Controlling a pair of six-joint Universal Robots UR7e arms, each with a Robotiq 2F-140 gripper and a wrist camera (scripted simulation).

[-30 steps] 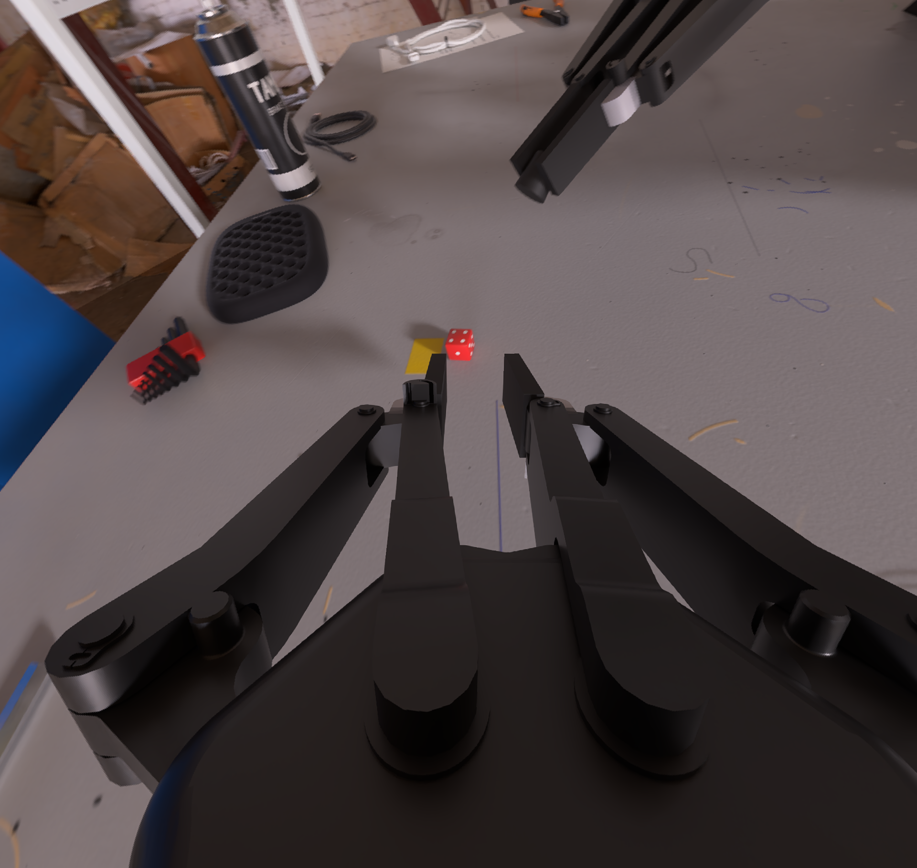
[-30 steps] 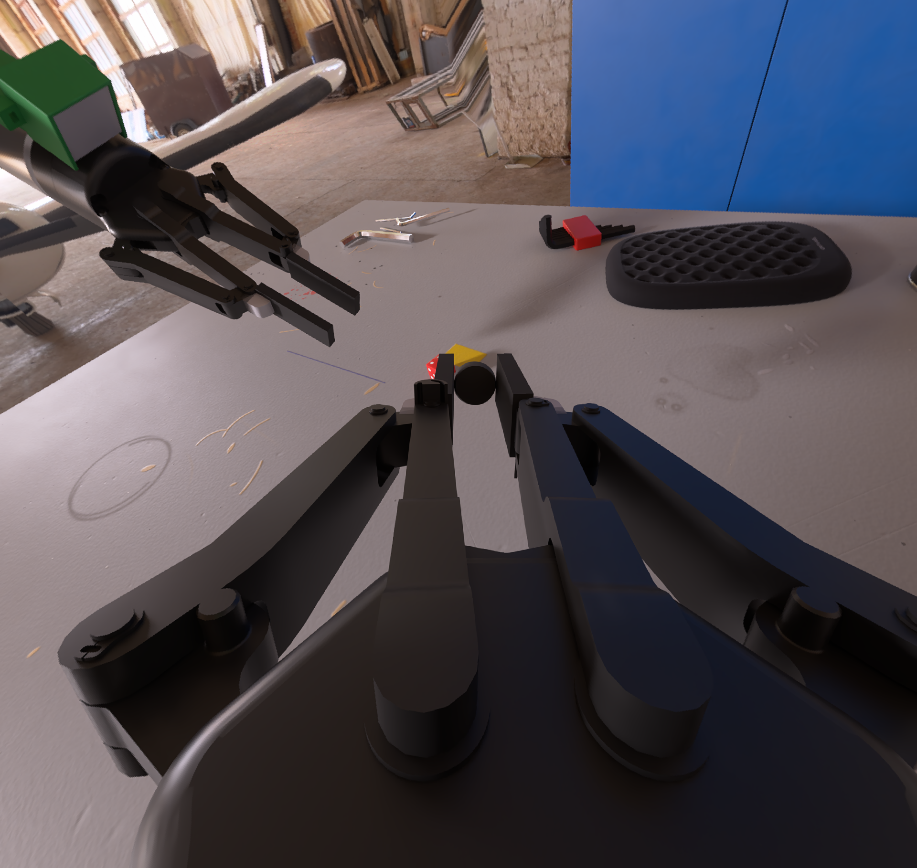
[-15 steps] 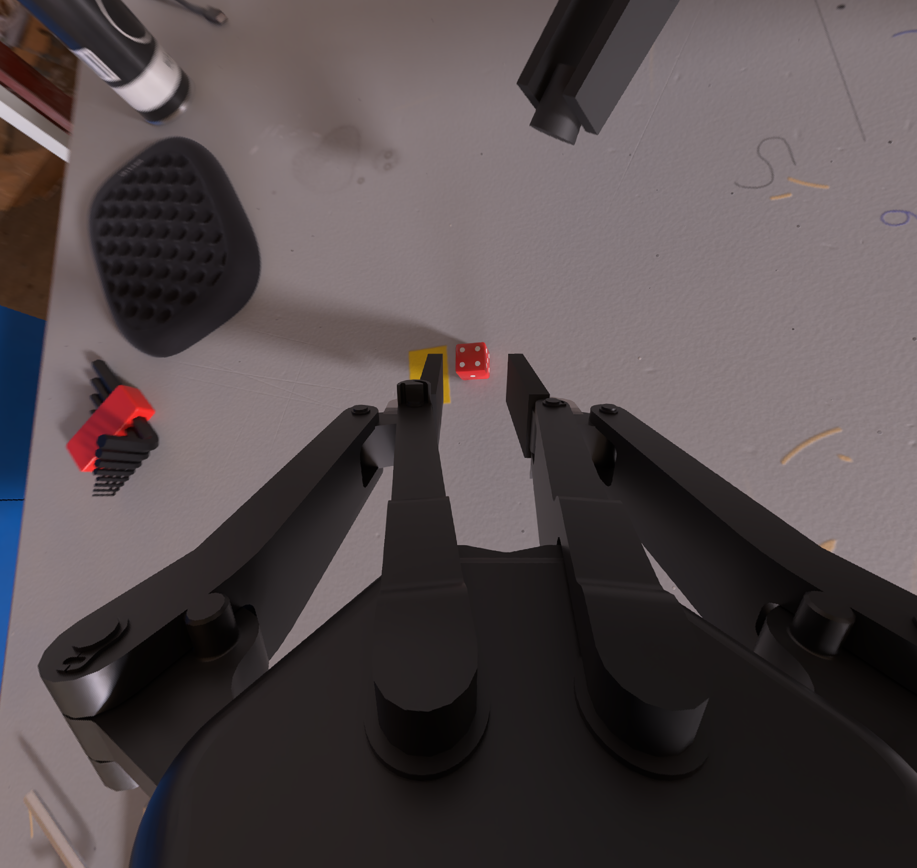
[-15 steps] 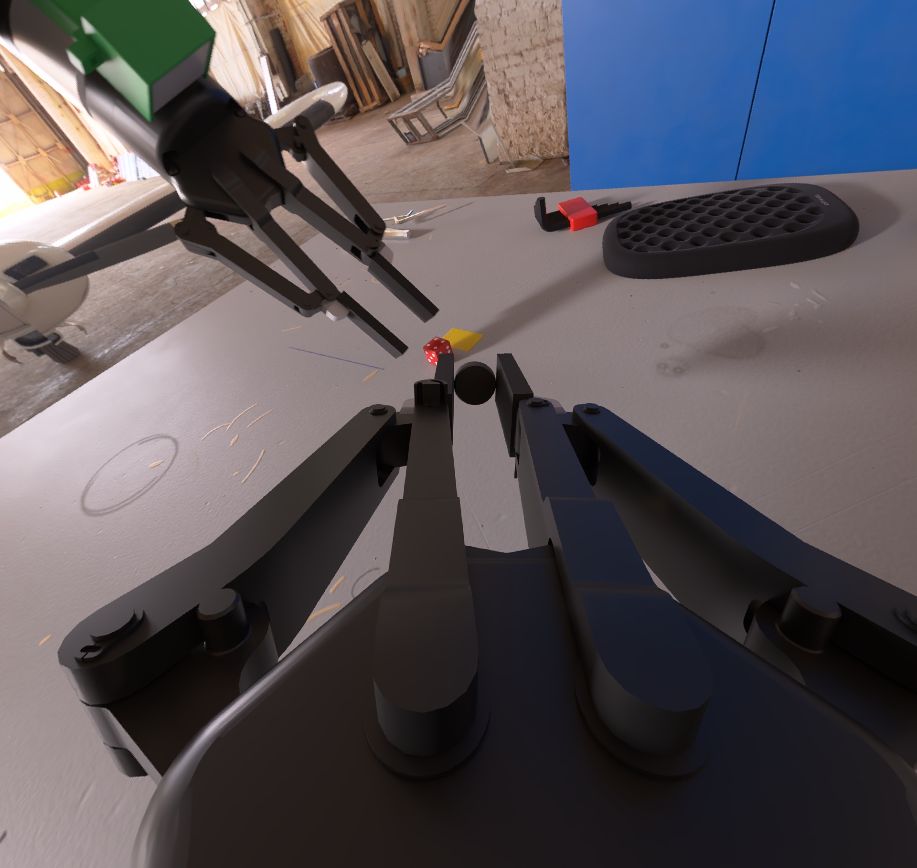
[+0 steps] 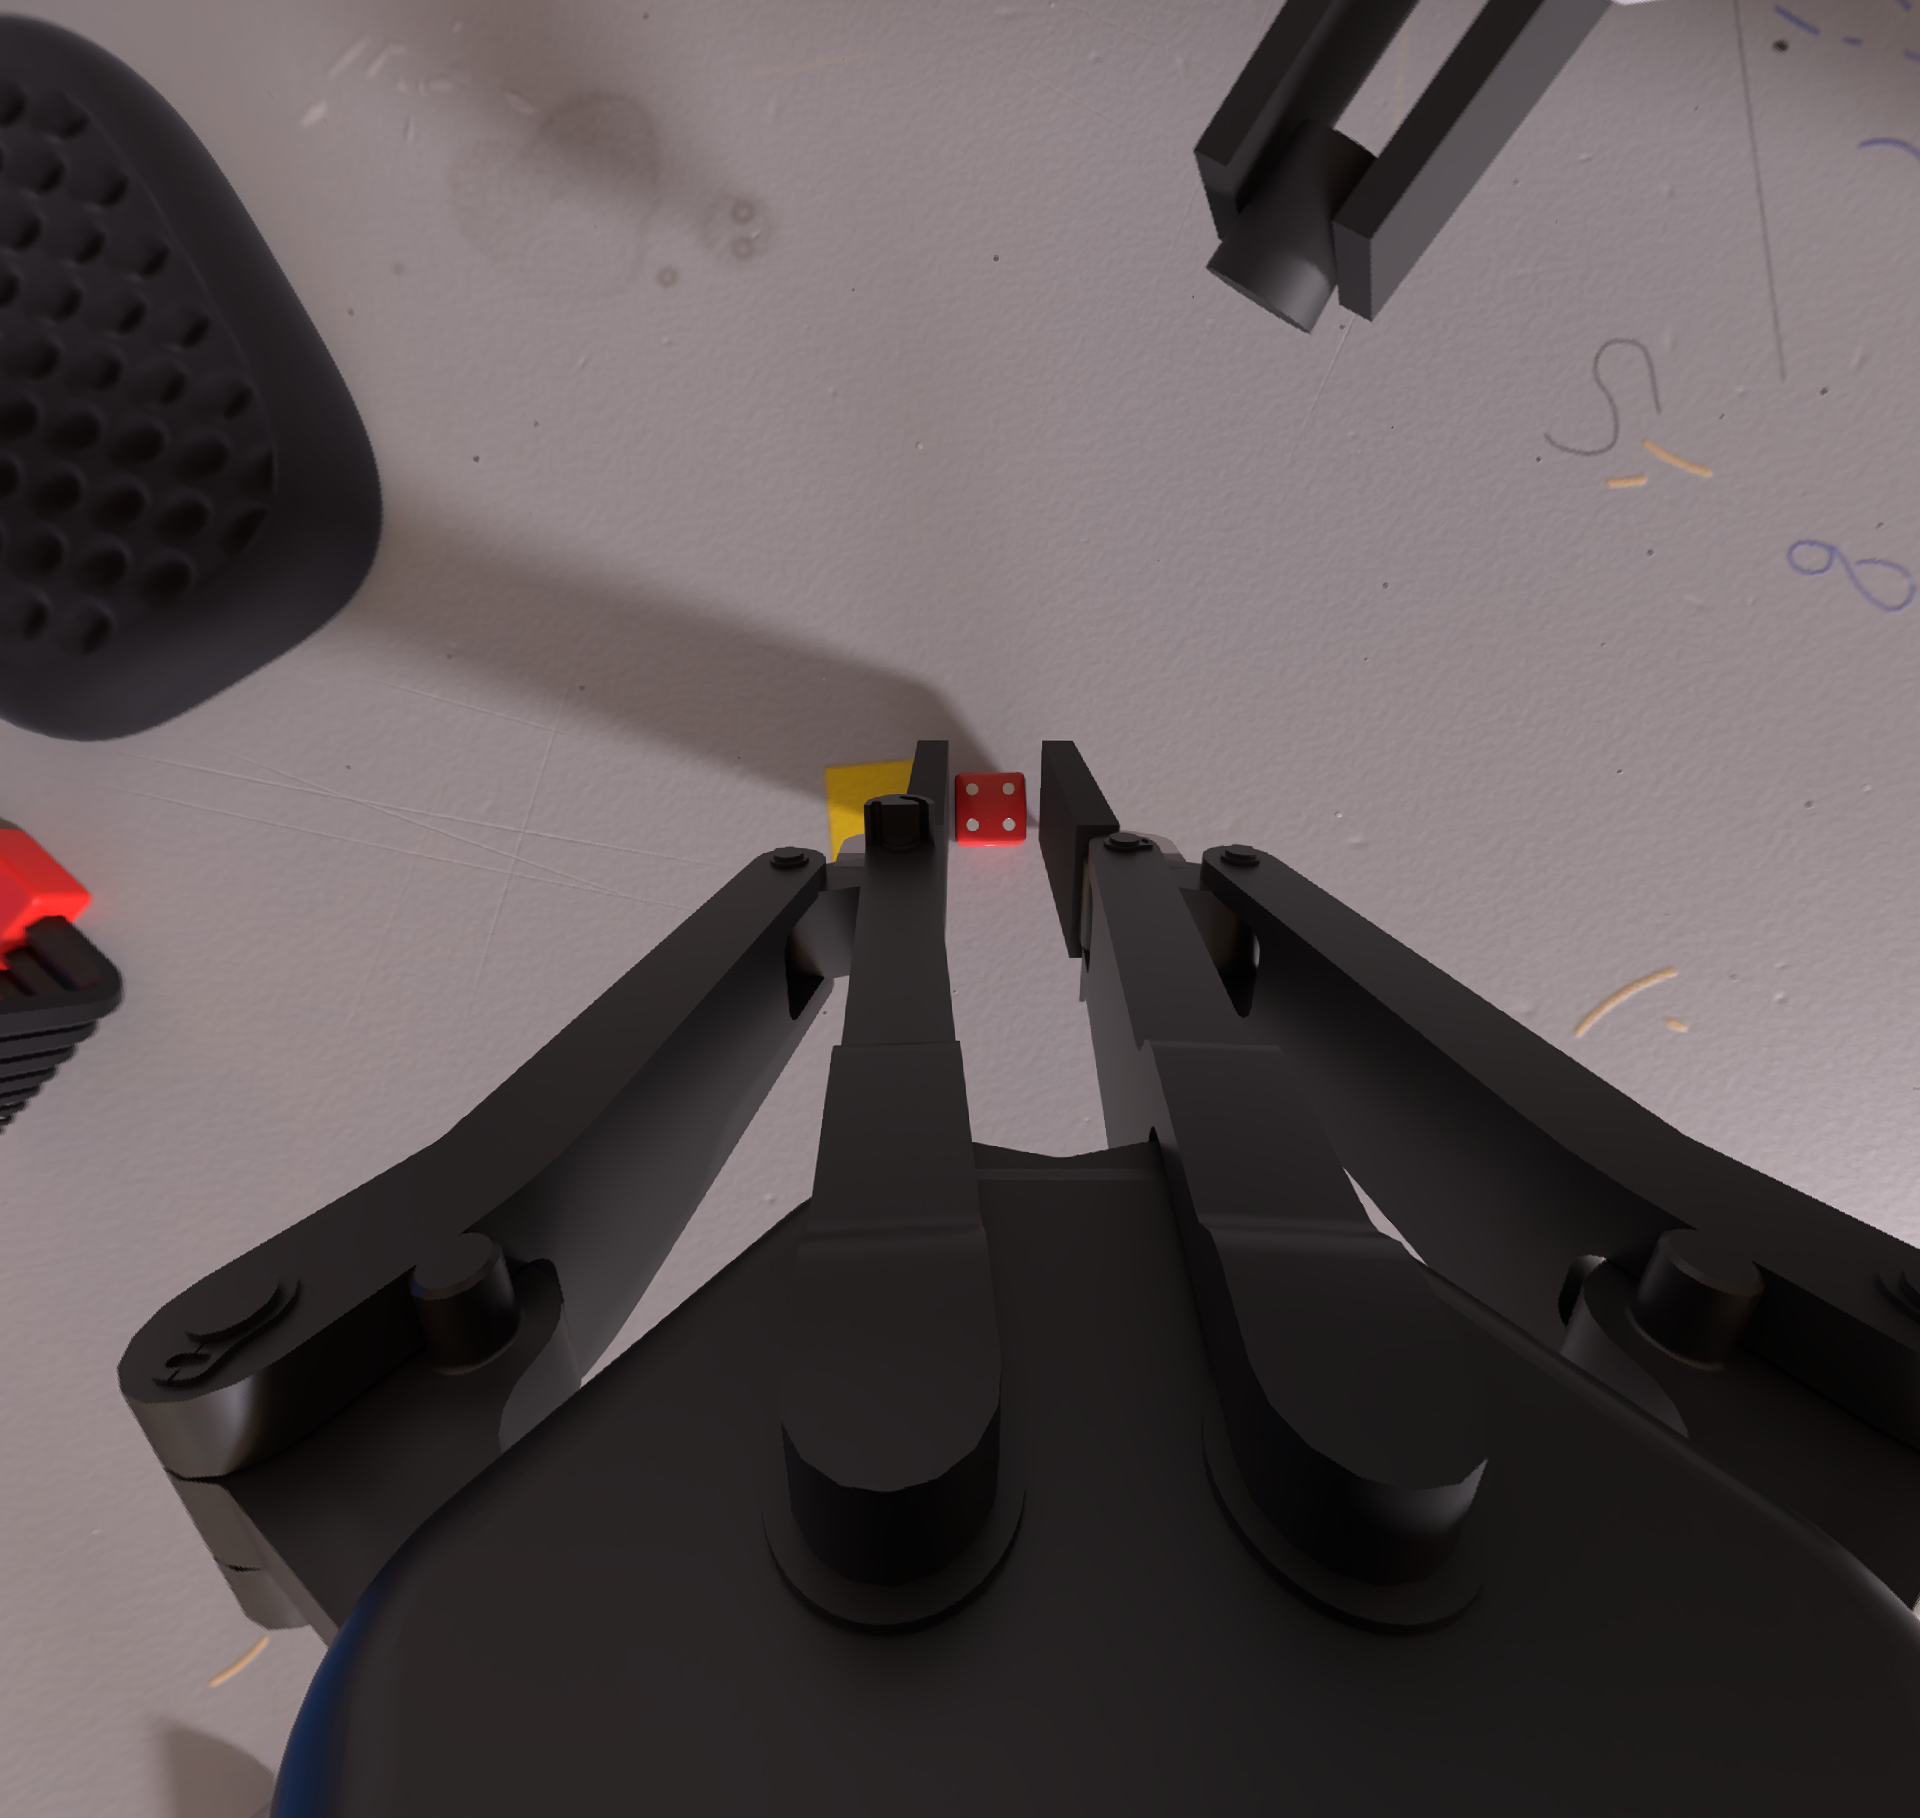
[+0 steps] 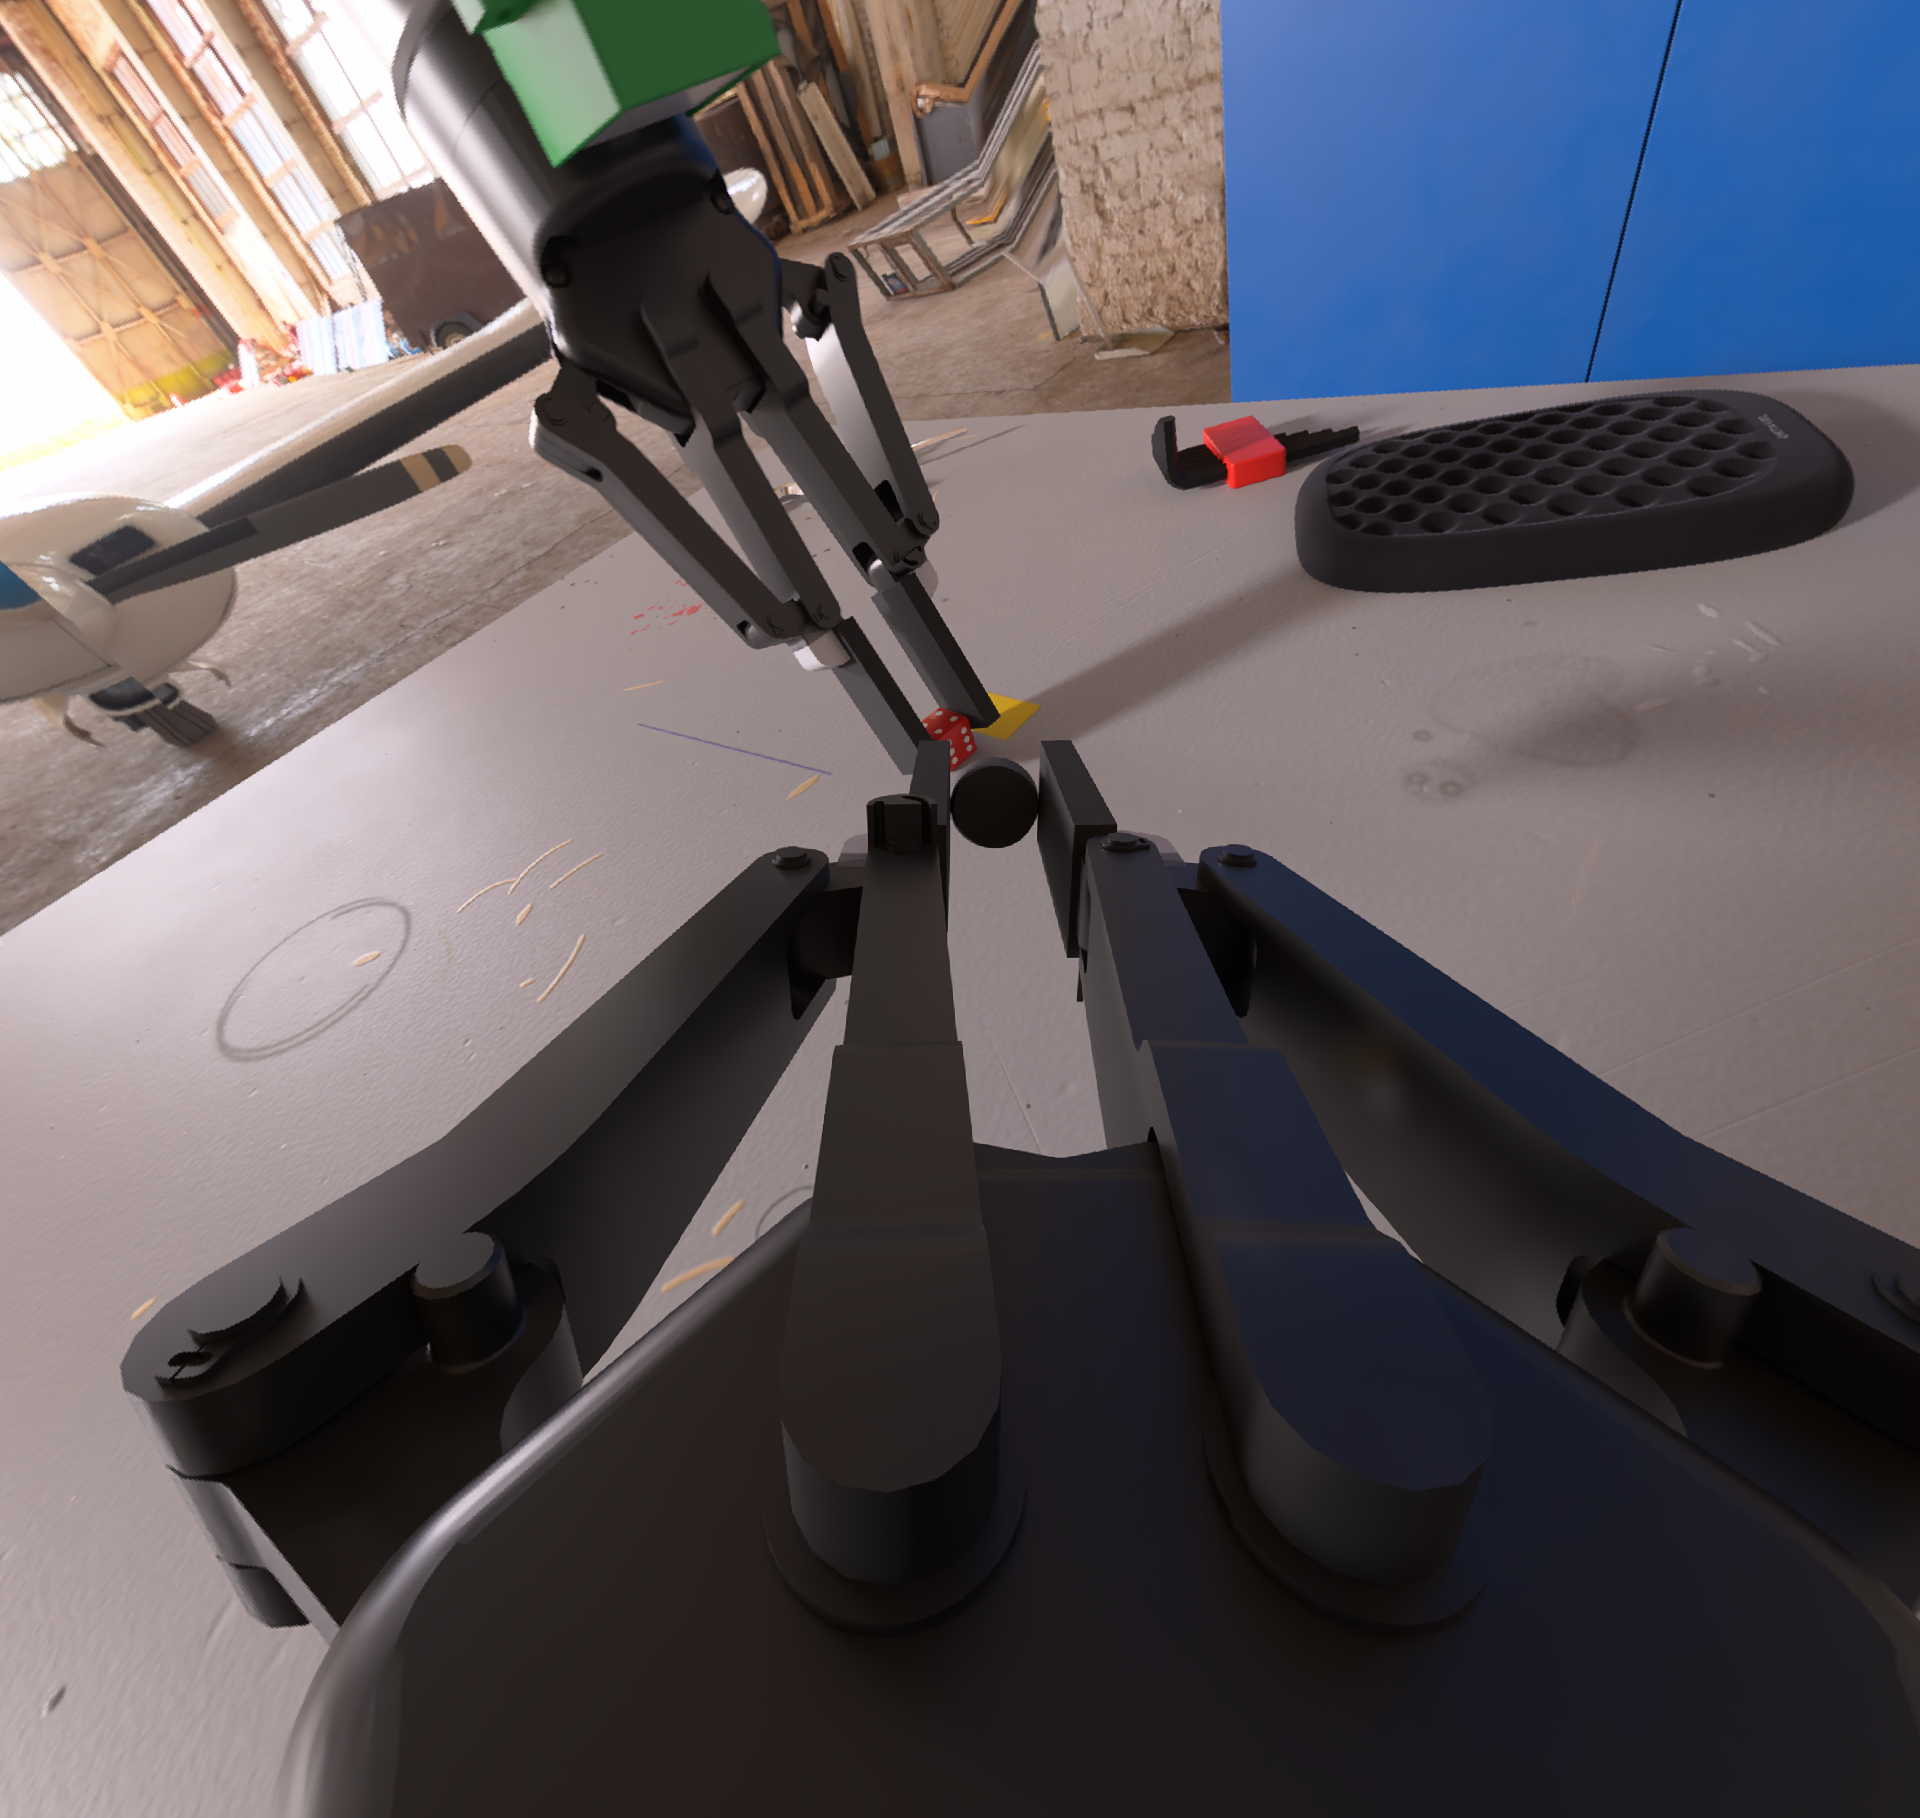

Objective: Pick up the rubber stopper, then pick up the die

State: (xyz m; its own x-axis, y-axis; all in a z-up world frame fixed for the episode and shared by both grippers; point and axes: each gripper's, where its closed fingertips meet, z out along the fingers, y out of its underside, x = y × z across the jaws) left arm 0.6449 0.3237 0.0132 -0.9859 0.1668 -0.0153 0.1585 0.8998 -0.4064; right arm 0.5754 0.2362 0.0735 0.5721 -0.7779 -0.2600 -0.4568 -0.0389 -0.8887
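Note:
The red die (image 5: 990,809) with white pips lies on the grey table, between the fingertips of my open left gripper (image 5: 992,781), which points steeply down at it. The die sits about midway between the two fingers. In the right wrist view the die (image 6: 948,729) shows between the left gripper's fingers (image 6: 904,667). My right gripper (image 6: 992,781) is shut on the black rubber stopper (image 6: 994,805) and holds it above the table. The stopper (image 5: 1283,282) also shows in the left wrist view at the upper right, in the right gripper.
A small yellow flat piece (image 5: 862,797) lies just left of the die, half hidden by my left finger. A black honeycomb pad (image 5: 135,386) and a red-and-black hex key set (image 5: 36,958) lie to the left. The right gripper hangs about a hand's width from the die.
My left gripper has tilted further downward and come down around the die, which now lies between its fingertips. The right gripper still holds the stopper, nearly still.

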